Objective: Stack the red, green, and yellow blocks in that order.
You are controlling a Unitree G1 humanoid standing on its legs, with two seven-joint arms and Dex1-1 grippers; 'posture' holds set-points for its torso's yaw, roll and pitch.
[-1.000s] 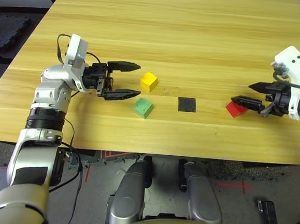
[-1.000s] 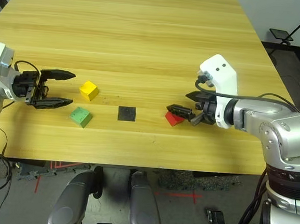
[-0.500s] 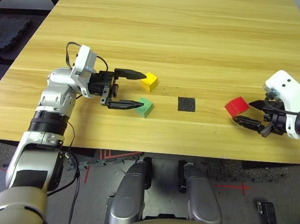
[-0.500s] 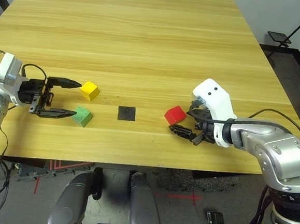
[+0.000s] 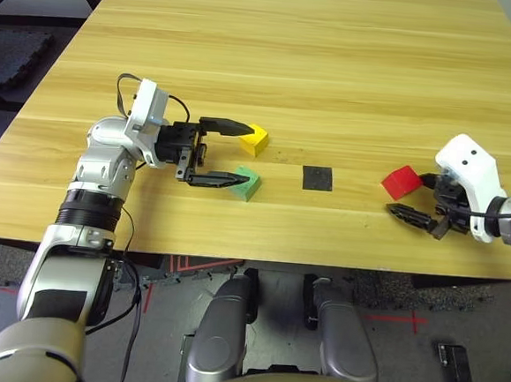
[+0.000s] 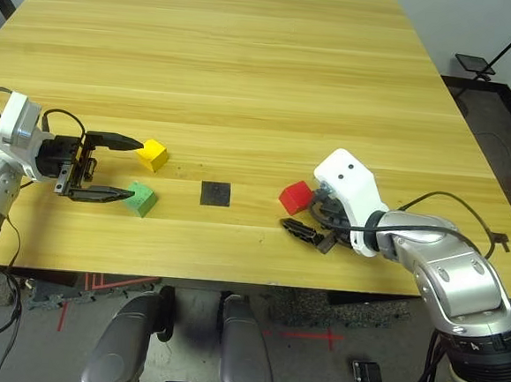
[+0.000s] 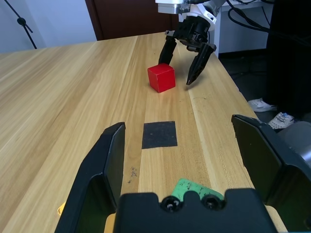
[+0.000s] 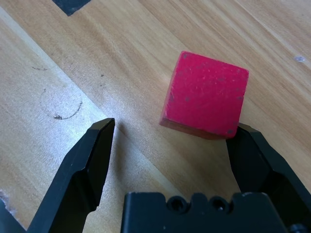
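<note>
Jaws of your right claw stand wide apart, angled down at the table. The bright red, plain cube sits upright on the table at the tip of one of that claw's fingers, off to one side of the gap; you can't tell from here whether they touch. A second ago that claw partly covered the cube; since then it has swung toward the table's near edge, and more of the cube's top shows.

Your left claw is open too, its jaws well apart. It has moved inward over the past second, so in the eye views one fingertip now overlaps the bright yellow, plain cube and the other the mid-green, plain cube. You can't tell whether it touches either. Both cubes rest on the table where they were, near each other and unstacked.

Farther inward, the flat black square patch lies between the green and red cubes. Beyond the table edge, you have a person's white shoes in the left wrist view.
</note>
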